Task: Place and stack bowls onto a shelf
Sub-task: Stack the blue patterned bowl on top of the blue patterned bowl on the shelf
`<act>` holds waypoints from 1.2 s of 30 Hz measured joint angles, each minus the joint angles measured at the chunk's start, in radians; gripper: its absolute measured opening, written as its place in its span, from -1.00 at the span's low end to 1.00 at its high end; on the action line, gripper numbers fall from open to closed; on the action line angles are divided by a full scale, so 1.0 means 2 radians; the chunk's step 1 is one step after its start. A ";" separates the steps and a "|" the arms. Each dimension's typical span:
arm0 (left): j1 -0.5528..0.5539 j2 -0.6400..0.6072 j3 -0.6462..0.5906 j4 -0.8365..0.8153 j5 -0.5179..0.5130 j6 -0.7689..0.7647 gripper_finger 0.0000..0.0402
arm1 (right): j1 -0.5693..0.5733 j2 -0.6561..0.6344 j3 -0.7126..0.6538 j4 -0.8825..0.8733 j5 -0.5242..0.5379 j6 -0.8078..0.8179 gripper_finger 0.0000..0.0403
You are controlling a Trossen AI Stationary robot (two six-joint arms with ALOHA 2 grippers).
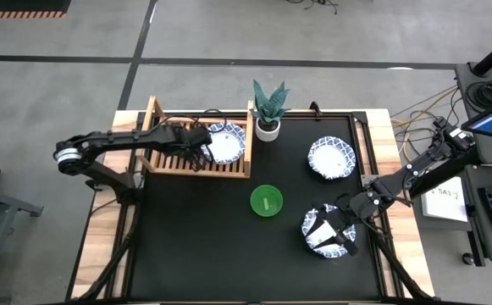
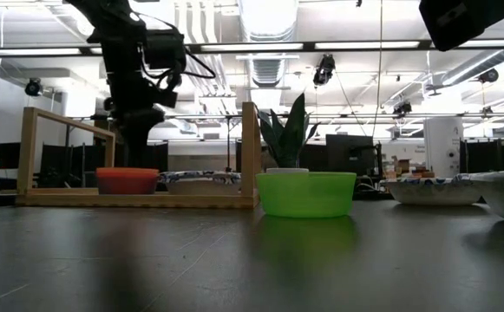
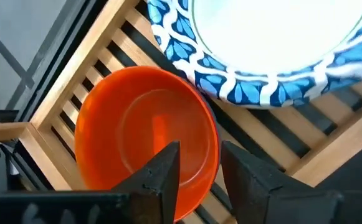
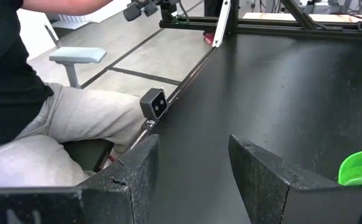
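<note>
My left gripper (image 1: 201, 151) (image 3: 199, 152) is open over the left part of the wooden slatted shelf (image 1: 174, 161). Its fingers stand on either side of the near rim of a red bowl (image 3: 137, 124) (image 2: 127, 180), which rests base-down on the slats. A white bowl with a blue patterned rim (image 1: 227, 144) (image 3: 274, 37) sits beside it on the shelf. My right gripper (image 1: 337, 233) (image 4: 193, 149) is open and raised over another patterned bowl (image 1: 317, 229) near the mat's right side. A green bowl (image 1: 266, 201) and a third patterned bowl (image 1: 331, 158) stand on the mat. My left gripper has one finger (image 3: 162, 174) over the inside of the red bowl and the other (image 3: 249, 180) outside its rim (image 3: 209, 168), coming from above. Whether either finger touches the rim, I cannot tell. The bowl rests on the shelf slats.
A white pot with a green plant (image 1: 268, 127) stands just right of the shelf's tall corner post. The shelf's raised rails (image 2: 30, 152) flank my left gripper. A seated person (image 4: 19, 93) is beyond the table edge in the right wrist view. Bare black mat (image 1: 195, 237) lies toward the near left.
</note>
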 joint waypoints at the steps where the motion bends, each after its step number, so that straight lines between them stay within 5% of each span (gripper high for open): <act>1: -0.004 -0.002 -0.001 0.003 0.000 -0.013 -0.52 | 0.000 0.000 0.000 0.002 0.000 0.000 -0.09; 6: -0.064 -0.023 0.002 0.011 -0.001 -0.117 -0.63 | 0.000 0.000 0.000 0.029 0.014 0.026 -0.09; 13: -0.252 -0.053 0.000 0.115 -0.027 -0.169 -0.70 | 0.000 0.005 0.000 0.030 0.092 0.070 -0.09; 18: -0.379 -0.039 0.000 0.244 -0.121 -0.163 -0.71 | 0.000 0.010 0.000 0.029 0.104 0.076 -0.09; 21: -0.432 -0.027 0.005 0.288 -0.173 -0.162 -0.71 | 0.000 0.008 0.001 0.015 0.187 0.118 -0.09; 25: -0.478 -0.009 0.014 0.334 -0.244 -0.160 -0.71 | -0.011 0.007 0.031 -0.093 0.275 0.210 -0.09; 32: -0.498 0.036 0.034 0.363 -0.314 -0.159 -0.71 | -0.093 0.018 0.102 -0.380 0.284 0.385 -0.09; 36: -0.495 0.066 0.052 0.361 -0.315 -0.142 -0.71 | -0.166 0.032 0.106 -0.458 0.279 0.419 -0.09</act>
